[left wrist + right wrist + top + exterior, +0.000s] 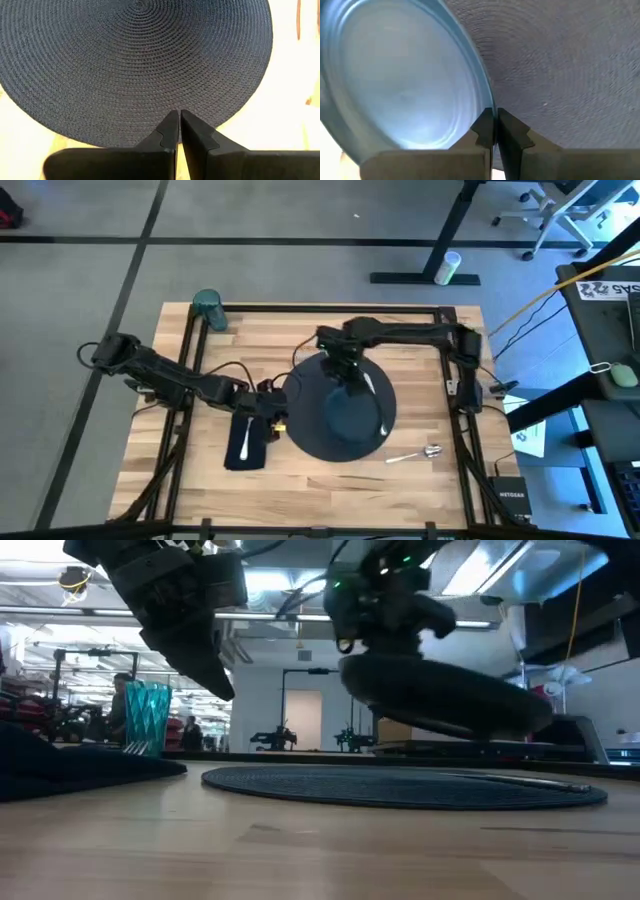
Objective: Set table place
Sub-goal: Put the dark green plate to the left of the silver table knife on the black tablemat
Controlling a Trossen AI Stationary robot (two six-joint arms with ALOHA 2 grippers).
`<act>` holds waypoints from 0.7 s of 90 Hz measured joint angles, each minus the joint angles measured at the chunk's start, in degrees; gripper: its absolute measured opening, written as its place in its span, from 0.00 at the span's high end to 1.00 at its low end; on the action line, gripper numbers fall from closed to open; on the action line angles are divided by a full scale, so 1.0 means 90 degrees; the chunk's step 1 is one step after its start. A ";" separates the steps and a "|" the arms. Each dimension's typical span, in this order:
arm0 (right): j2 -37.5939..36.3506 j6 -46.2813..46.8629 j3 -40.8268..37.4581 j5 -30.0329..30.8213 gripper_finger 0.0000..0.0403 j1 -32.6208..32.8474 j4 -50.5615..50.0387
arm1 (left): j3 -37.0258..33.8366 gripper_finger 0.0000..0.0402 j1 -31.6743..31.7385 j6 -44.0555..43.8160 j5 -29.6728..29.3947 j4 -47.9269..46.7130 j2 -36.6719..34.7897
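The large dark woven round charger (310, 420) lies flat on the middle of the table (420, 360). Above it hangs the smaller dark plate (440, 700), with my right gripper (345, 375) shut on it. My left gripper (275, 417) hovers shut over the charger's left edge (150, 75), touching nothing. The navy napkin (248, 442) lies left of the charger, and a silver utensil (245, 442) rests on it. A spoon (415, 453) lies on the wood at the charger's near right. The teal cup (208, 308) stands at the far left corner. My right gripper pinches the plate's rim (487, 102) between its two fingers, at the plate's far side. The fingers come from above, slanting down. The plate (400, 75) hangs clear of the charger (560, 65), tilted, its right side lower.
A thin silver utensil (378, 405) appears to lie on the charger's right part. Black rails (300, 308) edge the table. Bare wood lies right of the charger and along the near edge.
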 joint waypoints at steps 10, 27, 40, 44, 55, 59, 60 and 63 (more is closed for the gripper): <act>0.0395 -0.0202 0.0583 -0.0012 1.00 -0.0121 -0.0193 | -0.0001 1.00 0.0001 0.0042 0.0000 -0.0004 0.0000; 0.0819 -0.0332 0.1144 -0.0007 1.00 -0.0167 -0.0392 | -0.0002 1.00 0.0043 0.0097 0.0002 -0.0025 0.0000; 0.1009 -0.0408 0.1175 -0.0014 1.00 -0.0153 -0.0430 | -0.0002 1.00 0.0133 0.0140 0.0000 -0.0032 0.0000; 0.1048 -0.0412 0.1175 -0.0014 1.00 -0.0150 -0.0424 | -0.0002 1.00 0.0138 0.0168 0.0000 -0.0035 0.0000; 0.1083 -0.0414 0.1175 -0.0013 0.99 -0.0145 -0.0259 | -0.0002 1.00 0.0138 0.0240 0.0000 -0.0035 0.0000; 0.1083 -0.0414 0.1175 -0.0015 0.99 -0.0145 -0.0194 | -0.0002 1.00 0.0138 0.0240 0.0002 -0.0032 0.0000; 0.1083 -0.0412 0.1175 -0.0015 0.99 -0.0145 -0.0176 | -0.0002 1.00 0.0137 0.0241 0.0002 -0.0031 0.0000; 0.1083 -0.0412 0.1175 -0.0015 0.99 -0.0145 -0.0129 | -0.0002 1.00 0.0138 0.0240 0.0002 -0.0033 0.0000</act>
